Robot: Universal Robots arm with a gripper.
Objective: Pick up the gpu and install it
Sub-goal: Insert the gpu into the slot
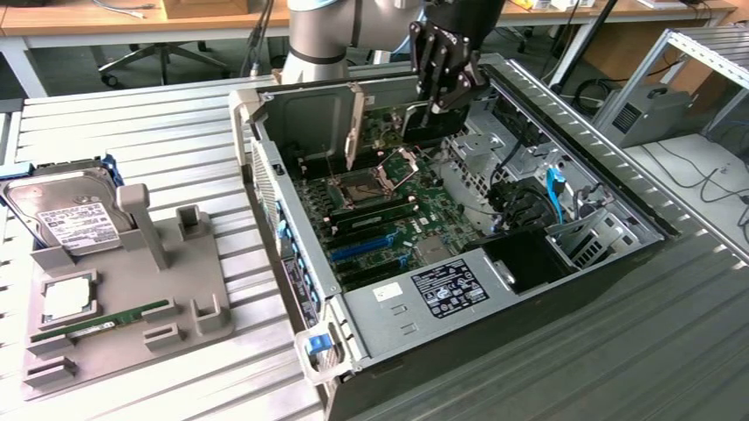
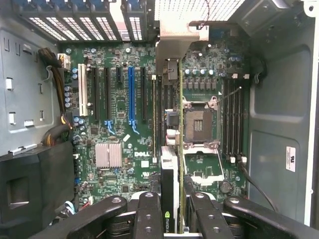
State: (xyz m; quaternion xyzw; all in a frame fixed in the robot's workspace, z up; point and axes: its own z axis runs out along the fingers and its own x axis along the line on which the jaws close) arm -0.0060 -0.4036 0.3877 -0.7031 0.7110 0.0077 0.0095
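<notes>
Gpu (image 2: 168, 174), clamped tight in the gripper (image 2: 173, 204), runs the same way as the long blue slot (image 1: 357, 250), which lies down-left of it in the exterior view.

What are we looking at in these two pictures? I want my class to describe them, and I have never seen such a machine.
A robot arm works over an open computer case that stands on a slatted metal table. One picture comes from a camera standing off to the side. The other comes from a camera on the arm's wrist, looking into the case at the green circuit board. The arm's hand is closed on a graphics card, held on edge over that board. On the exterior view's left, a grey tray holds a hard drive, a narrow green memory stick and a square chip.
</notes>
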